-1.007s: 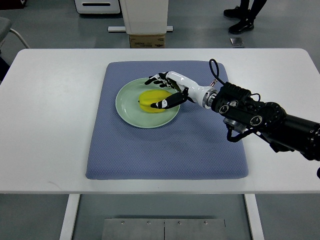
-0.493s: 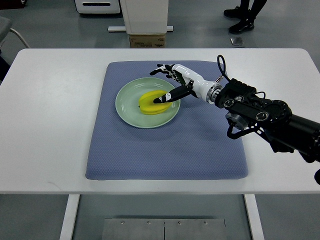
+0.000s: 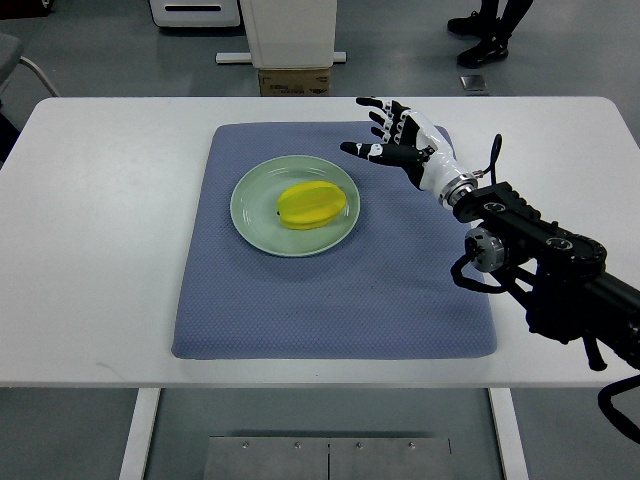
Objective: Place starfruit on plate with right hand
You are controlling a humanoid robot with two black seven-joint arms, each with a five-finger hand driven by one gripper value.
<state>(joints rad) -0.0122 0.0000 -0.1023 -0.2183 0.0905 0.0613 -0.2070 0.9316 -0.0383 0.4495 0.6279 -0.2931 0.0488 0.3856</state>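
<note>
A yellow starfruit point(image 3: 312, 205) lies on a pale green plate point(image 3: 252, 222), slightly right of the plate's middle. The plate rests on a blue-grey mat point(image 3: 330, 290). My right hand point(image 3: 385, 130) is white with black fingertips. It hovers above the mat's far right part, to the upper right of the plate, open with fingers spread and holding nothing. Its black forearm point(image 3: 545, 265) comes in from the right edge. The hand is clear of the plate and the fruit. No left arm shows.
The mat lies on a white table point(image 3: 90, 260). Beyond the table's far edge stand a white pedestal point(image 3: 292, 35) with a cardboard box point(image 3: 295, 82), and a person's feet point(image 3: 485, 40) show on the floor at top right.
The right hand has let go of the starfruit and pulled back up and to the right, off the plate, fingers spreading. The starfruit stays on the plate.
</note>
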